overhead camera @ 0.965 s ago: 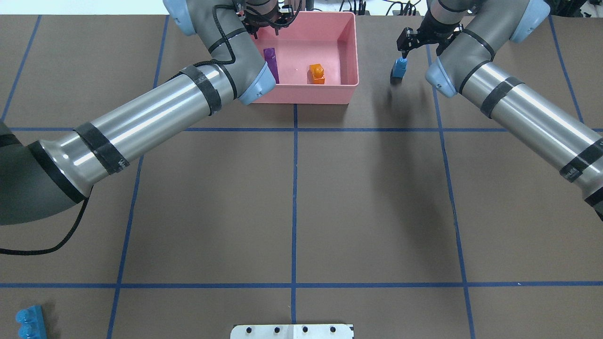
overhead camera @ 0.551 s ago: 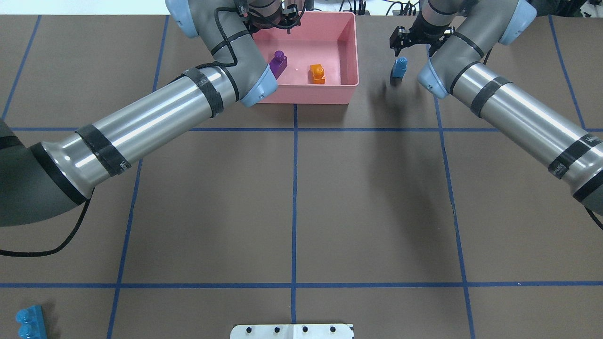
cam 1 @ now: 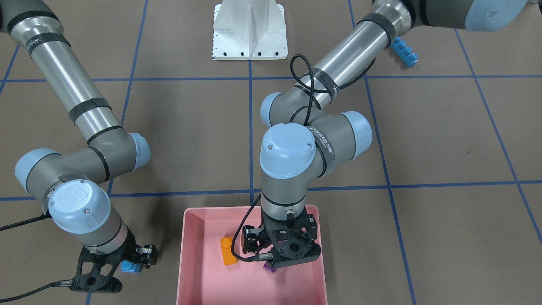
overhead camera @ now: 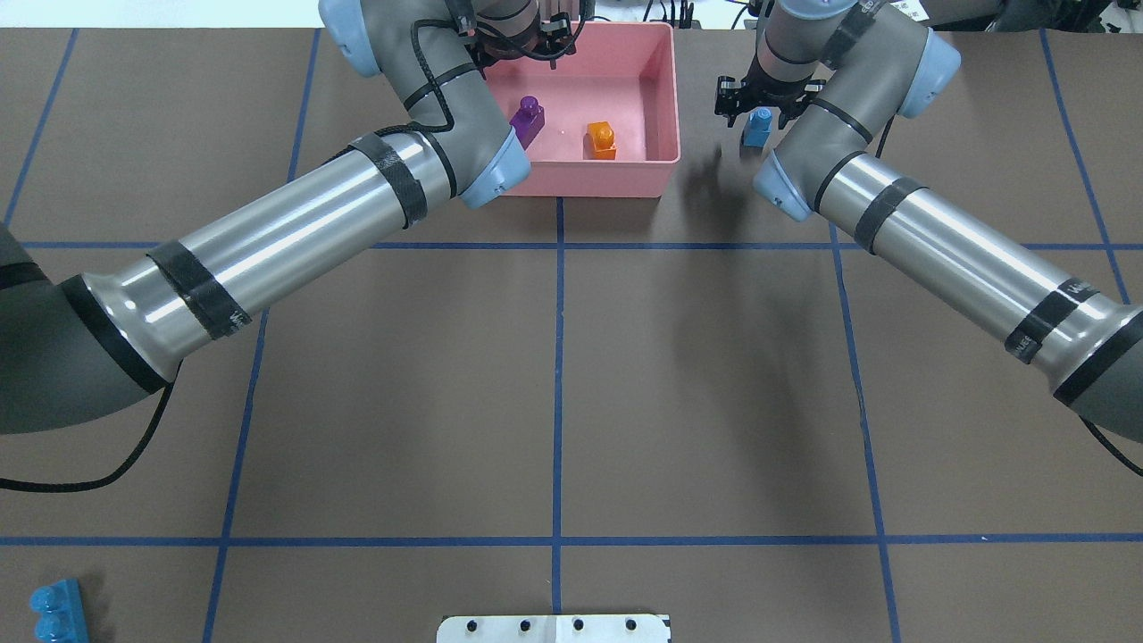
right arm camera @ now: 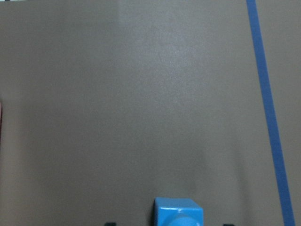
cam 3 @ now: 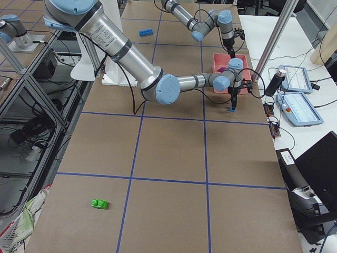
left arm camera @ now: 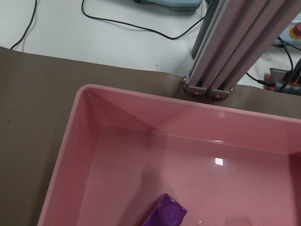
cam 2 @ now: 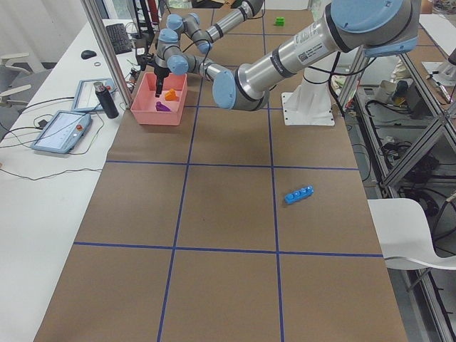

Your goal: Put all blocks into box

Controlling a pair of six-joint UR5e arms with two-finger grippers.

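Observation:
The pink box (overhead camera: 668, 107) holds the purple block (overhead camera: 527, 120) and the orange block (overhead camera: 601, 140). My left gripper (cam 1: 281, 253) hangs open over the box, just above the purple block (left arm camera: 165, 216). The tiny blue block (overhead camera: 757, 132) stands on the table right of the box. My right gripper (overhead camera: 759, 100) is open directly over it, and in the right wrist view the fingertips flank the block (right arm camera: 178, 213) without touching. The long blue block (overhead camera: 55, 612) lies near my left base. The green block (cam 3: 99, 203) lies far off on my right side.
The white base plate (cam 1: 250, 29) sits at my end of the table. An aluminium post (left arm camera: 235, 47) rises just beyond the box's far wall. Tablets (cam 3: 297, 105) and a dark bottle (cam 2: 107, 100) lie on the white bench past the table edge.
The purple block has gone from my left gripper into the box and now rests there. My right gripper moved left and now stands over the tiny blue block, which has not moved.

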